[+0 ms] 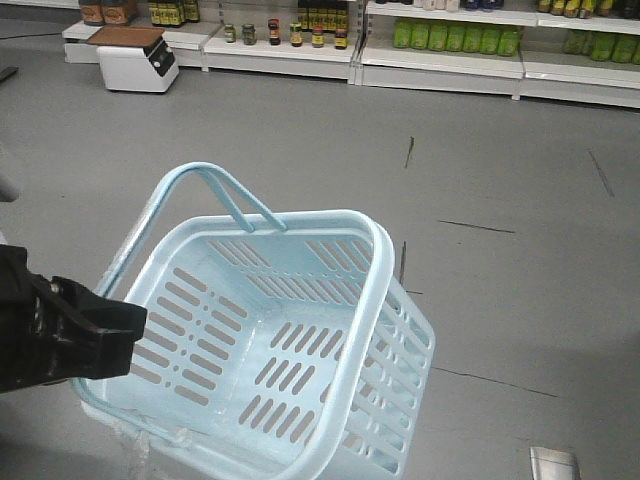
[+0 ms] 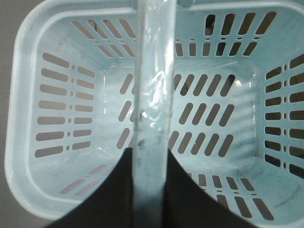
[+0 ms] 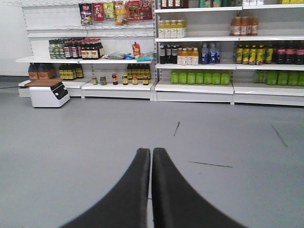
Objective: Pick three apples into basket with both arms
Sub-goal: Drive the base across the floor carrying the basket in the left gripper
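Left end effector (image 2: 149,164): clenched on one loop handle (image 2: 152,71) of the basket (image 2: 28,95), a dark finger on either side of the bar. In the left wrist view the handle runs straight across the basket mouth.

Basket interior: slotted bottom and walls fully visible, and nothing lies inside. In the front-facing view the basket (image 1: 372,300) sits tilted beside the left end effector (image 1: 95,330), with the floor (image 1: 500,150) showing beyond it. Whether it touches the floor cannot be told.

Right end effector (image 3: 151,161): clenched with fingers pressed together and nothing between them, pointing out over open floor.

Beyond: a white appliance (image 3: 47,93) on the floor, then shelves (image 3: 199,85) stocked with bottles (image 3: 197,77) and jars.

Apples: none visible in any view.

Assessment: the step in hand is carrying and positioning the basket; no apple is collected yet. The next move calls for bringing the apples into view, keeping the left grasp firm and the basket mouth upward, and releasing the right end effector's fingers before it approaches the first apple.
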Robot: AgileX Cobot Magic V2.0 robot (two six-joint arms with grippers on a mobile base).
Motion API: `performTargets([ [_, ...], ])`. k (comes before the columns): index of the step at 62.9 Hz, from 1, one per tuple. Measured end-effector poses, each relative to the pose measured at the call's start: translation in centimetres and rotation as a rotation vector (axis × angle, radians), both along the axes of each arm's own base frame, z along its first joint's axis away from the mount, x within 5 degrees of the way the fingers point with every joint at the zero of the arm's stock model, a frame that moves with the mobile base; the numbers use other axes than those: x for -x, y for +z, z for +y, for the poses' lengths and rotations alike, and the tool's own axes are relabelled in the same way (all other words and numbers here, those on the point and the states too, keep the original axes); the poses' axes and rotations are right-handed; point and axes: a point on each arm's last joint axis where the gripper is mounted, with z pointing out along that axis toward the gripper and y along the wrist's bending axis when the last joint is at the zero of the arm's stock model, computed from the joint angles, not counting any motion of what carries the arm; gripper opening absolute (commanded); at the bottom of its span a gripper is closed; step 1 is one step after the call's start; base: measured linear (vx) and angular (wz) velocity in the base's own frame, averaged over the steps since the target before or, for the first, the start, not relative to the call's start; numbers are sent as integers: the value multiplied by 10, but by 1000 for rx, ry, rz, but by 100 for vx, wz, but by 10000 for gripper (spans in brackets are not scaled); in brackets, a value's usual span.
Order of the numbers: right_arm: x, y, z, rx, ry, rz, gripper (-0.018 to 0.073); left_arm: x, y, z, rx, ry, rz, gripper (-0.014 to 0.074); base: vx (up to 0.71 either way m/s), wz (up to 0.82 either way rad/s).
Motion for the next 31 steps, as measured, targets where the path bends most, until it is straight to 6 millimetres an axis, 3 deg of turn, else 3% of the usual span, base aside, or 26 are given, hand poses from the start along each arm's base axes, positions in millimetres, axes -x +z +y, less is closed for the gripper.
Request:
performTargets([
  [31,0,0,0,0,0,0,-1,0,0,0,0,0,0,-8,12,13],
])
